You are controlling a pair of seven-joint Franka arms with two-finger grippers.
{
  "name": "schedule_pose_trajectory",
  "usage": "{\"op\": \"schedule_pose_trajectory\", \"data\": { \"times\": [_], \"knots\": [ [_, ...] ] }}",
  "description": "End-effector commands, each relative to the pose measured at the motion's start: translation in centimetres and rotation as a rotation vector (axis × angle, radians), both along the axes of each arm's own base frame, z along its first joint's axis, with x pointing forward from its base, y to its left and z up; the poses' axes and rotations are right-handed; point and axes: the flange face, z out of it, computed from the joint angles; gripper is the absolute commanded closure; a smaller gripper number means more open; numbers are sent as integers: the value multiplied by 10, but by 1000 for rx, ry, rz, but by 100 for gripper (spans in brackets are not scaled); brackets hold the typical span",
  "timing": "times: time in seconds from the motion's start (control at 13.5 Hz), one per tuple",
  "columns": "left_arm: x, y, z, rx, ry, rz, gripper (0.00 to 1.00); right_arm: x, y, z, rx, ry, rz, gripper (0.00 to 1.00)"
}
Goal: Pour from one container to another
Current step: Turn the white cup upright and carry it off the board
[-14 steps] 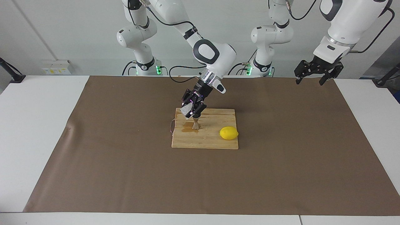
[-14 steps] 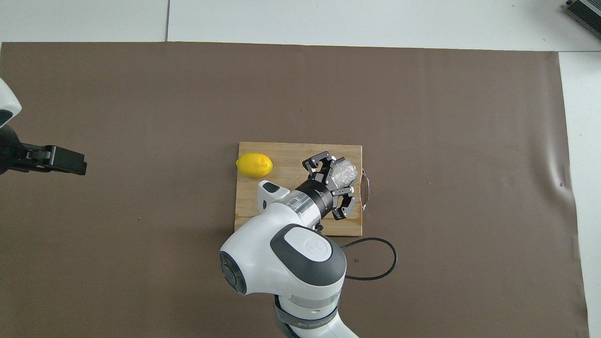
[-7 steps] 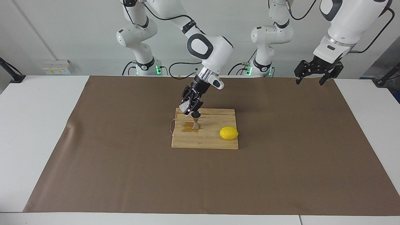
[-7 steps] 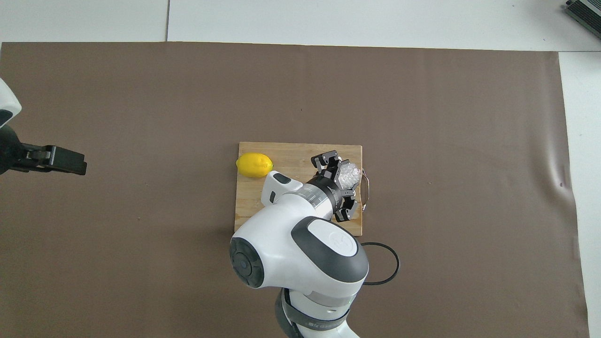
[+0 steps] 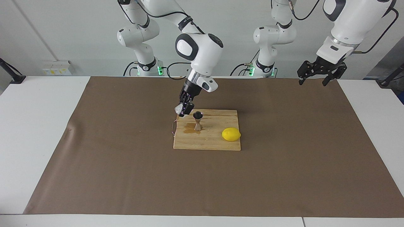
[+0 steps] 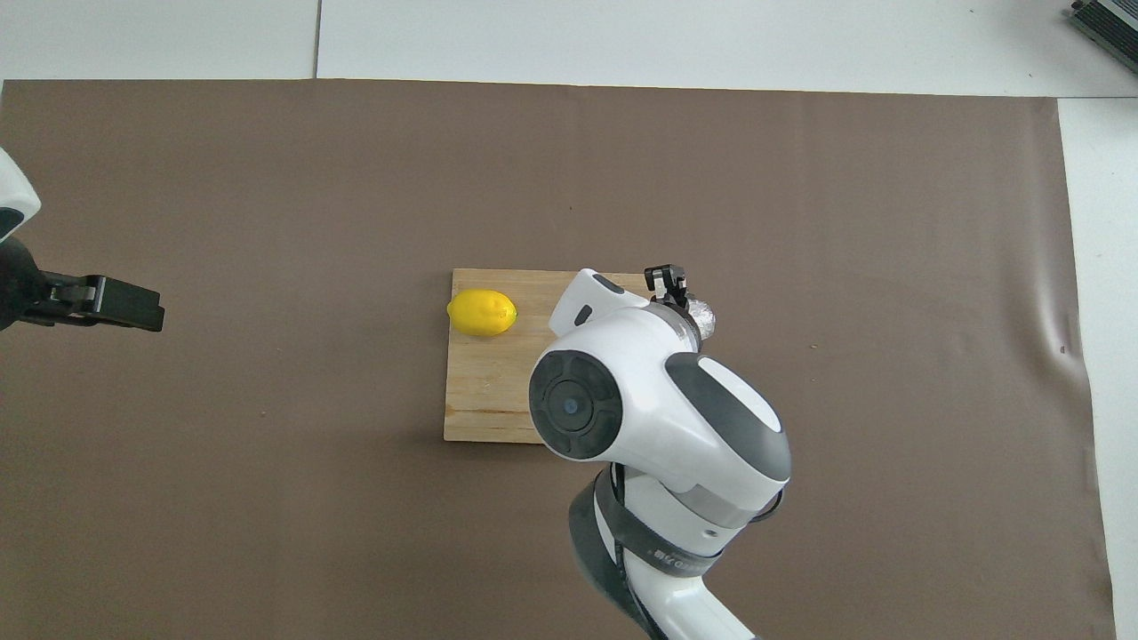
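Right gripper (image 5: 184,111) over the board's (image 5: 217,143) handle-side edge, toward the end away from the robots, clamped on the glass cup (image 5: 178,109), cup tilted. Jigger (image 5: 197,121) upright on the board near its middle, toward the handle side, beside a wet patch (image 5: 188,128). Lemon (image 5: 231,134) near the board's edge toward the left arm. Left gripper (image 5: 317,73) spread wide, empty, waiting over the mat near its side edge.

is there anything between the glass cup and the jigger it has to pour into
Nothing visible does. The right gripper holds the glass cup in the air just beside the jigger, which stands on the cutting board; the lemon lies off to the side.
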Motion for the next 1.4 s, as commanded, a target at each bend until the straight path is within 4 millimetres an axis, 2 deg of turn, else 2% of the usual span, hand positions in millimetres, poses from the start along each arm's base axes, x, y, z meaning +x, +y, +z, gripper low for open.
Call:
{"op": "schedule_pose_trajectory", "data": {
  "times": [0.0, 0.15, 0.3, 0.59, 0.96, 1.33],
  "knots": [
    [-8, 1, 3, -7, 5, 1, 0, 10, -29, -3, 57, 55, -21, 86],
    [-8, 1, 3, -7, 5, 0, 0, 18, -52, -11, 100, 104, -75, 86],
    [-8, 1, 3, -7, 5, 0, 0, 27, -86, -23, 172, 179, -144, 86],
    [-8, 2, 3, -8, 5, 1, 0, 35, -134, -41, 246, 244, -146, 86],
    [-8, 2, 3, -8, 5, 1, 0, 23, -221, -89, 383, 265, -58, 86],
    [-8, 2, 3, -8, 5, 3, 0, 13, -264, -111, 422, 277, -1, 86]
  ]
}}
